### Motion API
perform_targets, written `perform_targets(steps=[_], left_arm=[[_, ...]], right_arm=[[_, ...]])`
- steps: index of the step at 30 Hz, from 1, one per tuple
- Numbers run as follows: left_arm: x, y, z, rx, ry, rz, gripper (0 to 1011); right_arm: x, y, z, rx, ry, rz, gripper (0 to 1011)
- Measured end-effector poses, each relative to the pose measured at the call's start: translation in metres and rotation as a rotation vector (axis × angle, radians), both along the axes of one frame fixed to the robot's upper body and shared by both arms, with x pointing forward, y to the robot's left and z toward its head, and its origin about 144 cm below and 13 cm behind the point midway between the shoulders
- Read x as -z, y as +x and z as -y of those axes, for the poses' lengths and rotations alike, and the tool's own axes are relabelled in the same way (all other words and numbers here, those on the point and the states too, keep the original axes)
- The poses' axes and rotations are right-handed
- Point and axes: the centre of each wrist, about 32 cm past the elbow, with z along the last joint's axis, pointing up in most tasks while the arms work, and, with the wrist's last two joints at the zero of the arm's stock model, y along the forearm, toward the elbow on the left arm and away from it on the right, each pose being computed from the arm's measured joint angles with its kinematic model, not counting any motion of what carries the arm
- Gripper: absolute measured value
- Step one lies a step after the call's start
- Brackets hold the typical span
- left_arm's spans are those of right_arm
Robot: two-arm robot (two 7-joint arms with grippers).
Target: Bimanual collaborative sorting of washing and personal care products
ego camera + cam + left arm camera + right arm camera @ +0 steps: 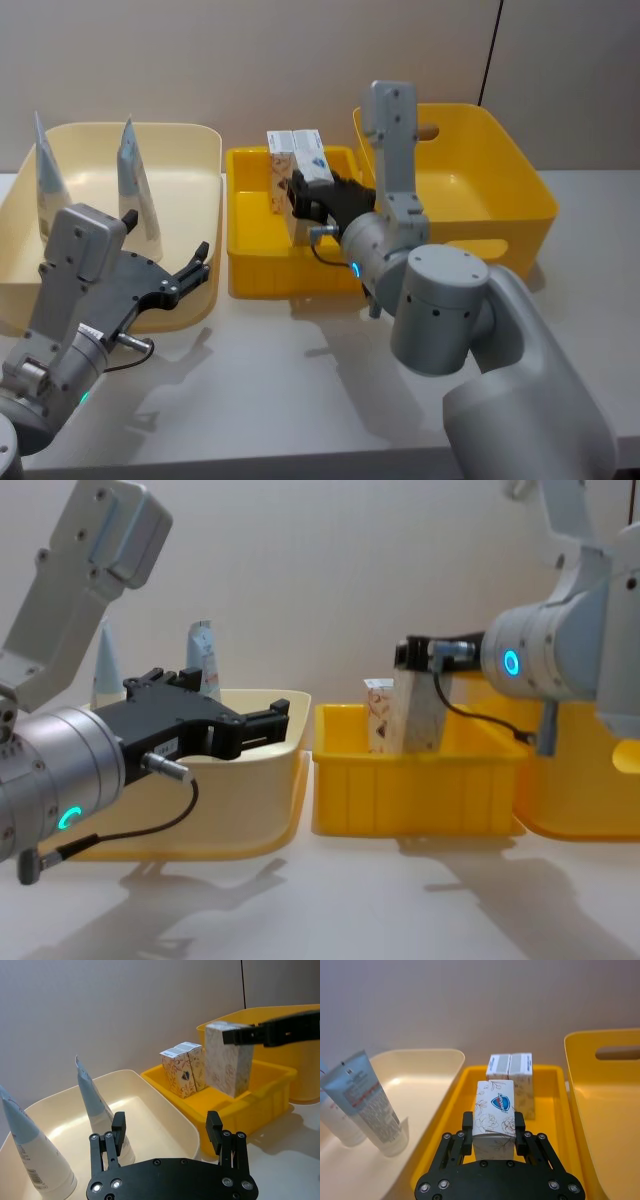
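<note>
Carton [495, 1105]: upright, clamped in the jaws of right gripper [493, 1124], over yellow bin [255, 275], just before two standing cartons [510, 1066], seemingly off its floor. Left gripper [166, 1127]: jaws apart, by cream bin [170, 128].

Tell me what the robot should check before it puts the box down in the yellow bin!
1. Right gripper shut on the flowered carton: ok.
2. Carton over the small yellow bin: ok.
3. Bare floor in front of the two standing cartons: ok.
4. Left gripper open, out of the way at the cream bin: ok.
5. Gap between carton and bin floor: cannot tell.
</note>
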Motion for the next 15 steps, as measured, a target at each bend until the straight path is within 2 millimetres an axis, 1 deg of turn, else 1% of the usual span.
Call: perform_targets(steps=[9,15], left_arm=[[0.000,0.000,0.000,0.000,0.000,0.000,1000],[0.000,0.000,0.000,0.000,0.000,0.000,1000]], right_arm=[[-0.016,0.002,0.003,-0.022,0.058,0.127,452],[-0.030,0.005,0.009,-0.020,0.090,0.221,452]])
